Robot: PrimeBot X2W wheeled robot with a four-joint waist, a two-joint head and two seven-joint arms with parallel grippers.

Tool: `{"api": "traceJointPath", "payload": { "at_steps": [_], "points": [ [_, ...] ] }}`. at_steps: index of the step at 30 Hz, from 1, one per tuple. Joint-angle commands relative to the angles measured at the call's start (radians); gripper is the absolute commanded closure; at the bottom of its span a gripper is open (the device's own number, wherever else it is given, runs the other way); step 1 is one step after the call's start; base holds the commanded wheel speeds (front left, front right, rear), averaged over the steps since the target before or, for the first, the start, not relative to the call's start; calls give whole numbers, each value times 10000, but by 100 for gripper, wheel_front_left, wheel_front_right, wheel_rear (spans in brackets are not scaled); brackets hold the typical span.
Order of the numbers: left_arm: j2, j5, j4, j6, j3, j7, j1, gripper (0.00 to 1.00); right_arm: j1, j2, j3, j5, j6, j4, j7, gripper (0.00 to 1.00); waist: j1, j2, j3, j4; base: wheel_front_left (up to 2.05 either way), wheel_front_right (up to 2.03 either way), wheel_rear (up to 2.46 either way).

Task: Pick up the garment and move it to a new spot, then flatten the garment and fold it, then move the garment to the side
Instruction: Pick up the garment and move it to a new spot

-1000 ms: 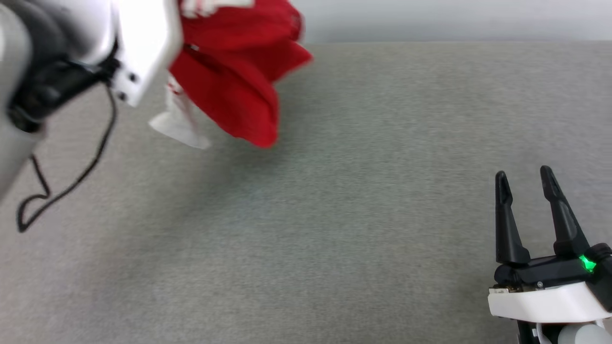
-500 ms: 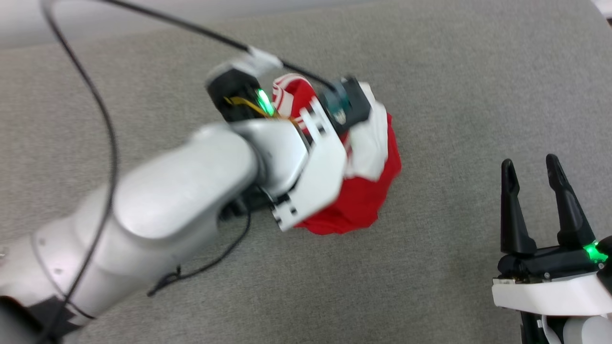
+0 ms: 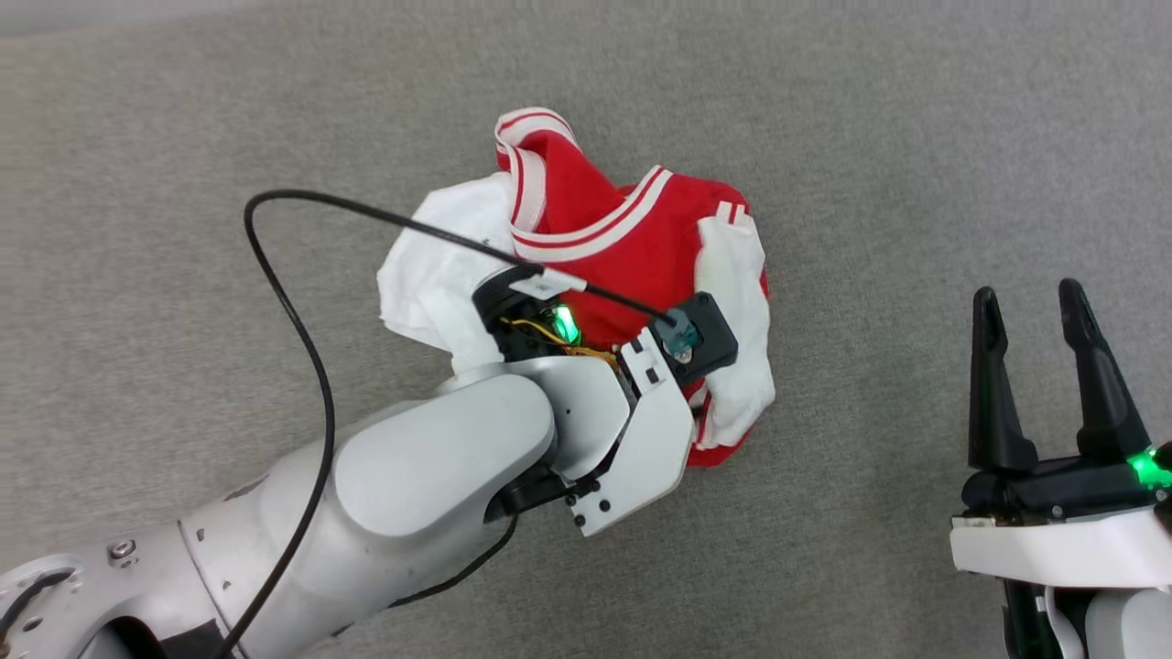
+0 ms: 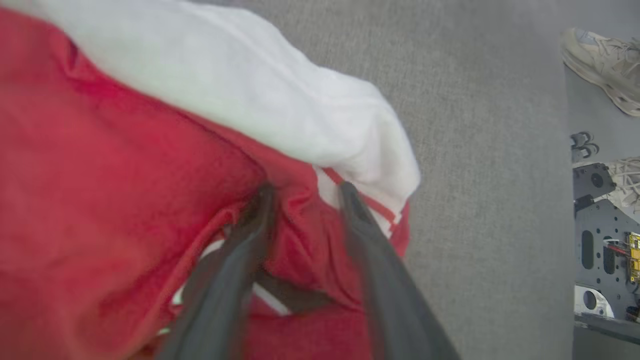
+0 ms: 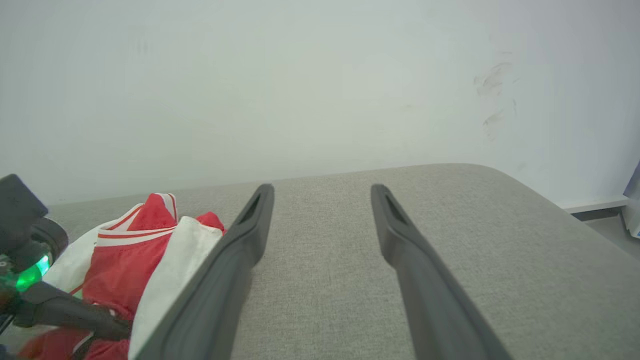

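Bare grey counter [image 3: 916, 137] lies open all round the garment [image 3: 641, 247], crumpled well in from the far edge by the wall [image 5: 300, 75]. The left gripper [image 4: 302, 195] digs into it, jaws parted round a red fold; whether they grip, I cannot tell. The right gripper [image 3: 1027, 291] hovers nearby, jaws spread wide and empty. A shoe [image 4: 600, 65] stands beyond the counter's edge.

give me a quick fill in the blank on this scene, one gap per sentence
The garment has a ___ body and white sleeves.
The left hand has its fingers in the ___.
The right hand, fingers apart, holds ___.
Missing words: red; garment; nothing.
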Motion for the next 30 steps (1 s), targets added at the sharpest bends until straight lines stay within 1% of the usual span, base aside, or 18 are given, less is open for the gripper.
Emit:
{"api": "traceJointPath", "payload": {
  "at_steps": [1, 3, 5, 6, 8, 11, 16, 19, 23, 26, 30],
  "points": [
    [-17, 111, 78, -13, -33, -436, 37, 0, 115, 15, -31, -55, -3, 42, -21, 0, 0, -1, -383, 237, 0, 0, 0],
    [-39, 357, 163, -3, 150, -1407, -115, 0, 277, 17, -47, -140, -3, 78, -21, 0, 0, -1, -734, 414, 0, 0, 0],
    [-78, 681, 183, 193, 383, -2372, -117, 0, 415, 15, -64, -226, -3, 95, -21, 0, 0, -1, -1091, 599, 0, 0, 0],
    [-97, 811, 150, 382, 531, -2851, -48, 0, 487, 15, -74, -260, -3, 104, -21, 0, 0, -1, -1261, 693, 0, 0, 0],
    [-60, 1133, 9, 854, 821, -3782, 153, 0, 659, 13, -77, -346, -3, 122, -21, 0, 0, -1, -1583, 867, 0, 0, 0],
    [84, 1622, -231, 1733, 1228, -5115, 488, 0, 879, 15, -113, -425, -3, 126, -21, 0, 0, -1, -1970, 1123, 0, 0, 0],
    [416, 2093, -590, 3225, 1838, -6770, 1350, 0, 1187, 14, -141, -512, -3, 115, -21, 0, 0, -1, -2352, 1496, 0, 0, 0],
    [670, 2244, -669, 4171, 2229, -7371, 1958, 0, 1316, 15, -151, -561, -3, 124, -21, 0, 0, -1, -2509, 1648, 0, 0, 0],
    [985, 2339, -971, 5278, 2900, -7766, 2919, 0, 1491, 15, -199, -596, -3, 121, -21, 0, 0, -1, -2681, 1808, 0, 0, 0],
    [1199, 2490, -1280, 5975, 3469, -7848, 3723, 0, 1553, 15, -207, -633, -3, 125, -21, 0, 0, -1, -2766, 1900, 0, 0, 0],
    [1398, 2942, -1913, 6638, 4368, -7856, 4846, 0, 1683, 15, -259, -646, -3, 122, -21, 0, 0, -1, -2834, 2007, 0, 0, 0]
  ]
}}
